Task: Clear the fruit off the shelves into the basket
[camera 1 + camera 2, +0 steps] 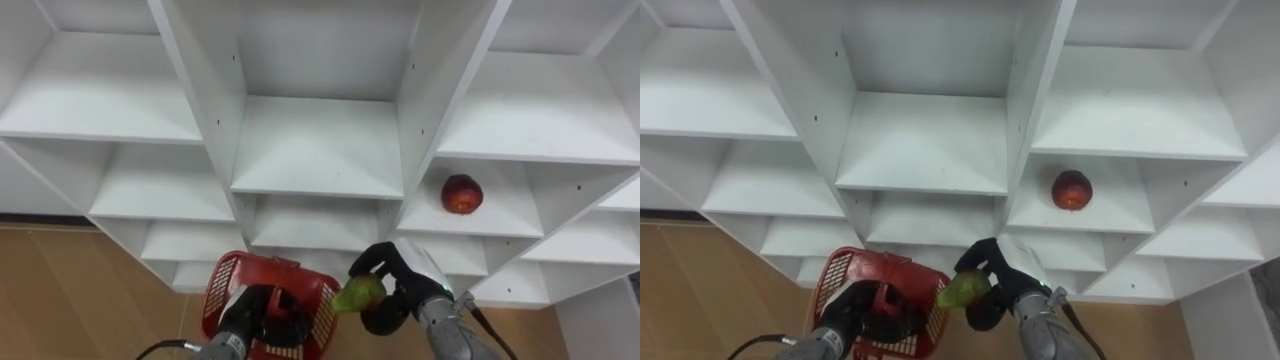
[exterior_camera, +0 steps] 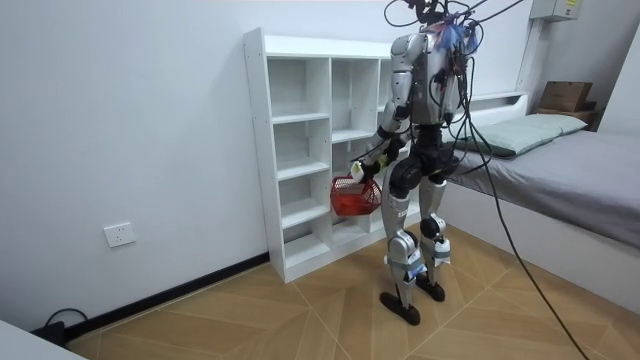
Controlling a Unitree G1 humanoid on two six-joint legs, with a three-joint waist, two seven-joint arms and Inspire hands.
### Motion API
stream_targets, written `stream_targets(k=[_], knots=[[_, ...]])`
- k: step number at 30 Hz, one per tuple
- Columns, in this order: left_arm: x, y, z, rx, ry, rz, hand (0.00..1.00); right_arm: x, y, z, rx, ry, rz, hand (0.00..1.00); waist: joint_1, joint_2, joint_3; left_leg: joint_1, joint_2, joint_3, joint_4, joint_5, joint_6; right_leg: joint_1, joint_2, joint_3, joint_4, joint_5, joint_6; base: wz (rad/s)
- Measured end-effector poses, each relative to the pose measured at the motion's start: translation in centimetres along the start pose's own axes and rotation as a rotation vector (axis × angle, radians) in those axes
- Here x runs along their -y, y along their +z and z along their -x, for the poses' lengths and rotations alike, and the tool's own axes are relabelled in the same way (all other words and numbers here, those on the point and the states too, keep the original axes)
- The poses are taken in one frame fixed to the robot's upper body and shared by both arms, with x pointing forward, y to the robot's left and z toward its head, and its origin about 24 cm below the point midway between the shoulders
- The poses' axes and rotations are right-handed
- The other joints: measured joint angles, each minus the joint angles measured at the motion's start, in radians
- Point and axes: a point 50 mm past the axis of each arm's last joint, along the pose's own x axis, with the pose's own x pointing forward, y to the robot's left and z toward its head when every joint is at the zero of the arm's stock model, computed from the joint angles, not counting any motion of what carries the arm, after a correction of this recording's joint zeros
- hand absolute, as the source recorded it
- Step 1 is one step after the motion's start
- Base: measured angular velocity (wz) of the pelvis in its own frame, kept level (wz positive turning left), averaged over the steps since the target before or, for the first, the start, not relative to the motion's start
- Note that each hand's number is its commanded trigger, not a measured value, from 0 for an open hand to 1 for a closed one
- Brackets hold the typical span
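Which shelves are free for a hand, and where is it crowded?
Free: middle shelf between the uprights, and left shelves. A red fruit sits on the right shelf. Crowded below: right hand with green fruit beside left hand's red basket.

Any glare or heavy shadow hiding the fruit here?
Left eye view: no glare, soft shadows inside the white shelf unit; red round fruit plainly lit; green fruit clear in the right hand. Room view: even light, no harsh shadows.

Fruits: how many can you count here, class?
2: a red fruit on a right-column shelf; a green fruit in the right hand by the red basket. The basket may hide others.
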Motion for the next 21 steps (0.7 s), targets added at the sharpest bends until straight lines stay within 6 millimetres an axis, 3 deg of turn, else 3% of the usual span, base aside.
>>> stream_targets(k=[21], knots=[[0.5, 1.4, -0.4, 0.045, -0.018, -0.017, 1.0, 0.5, 0.7, -0.6, 0.023, -0.016, 0.008, 1.0, -0.001, 0.018, -0.0059, -0.02, -0.001, -0.006, 0.004, 0.0, 0.0, -0.016, -0.002, -0.012, 0.002, 0.002, 0.0, 0.01]])
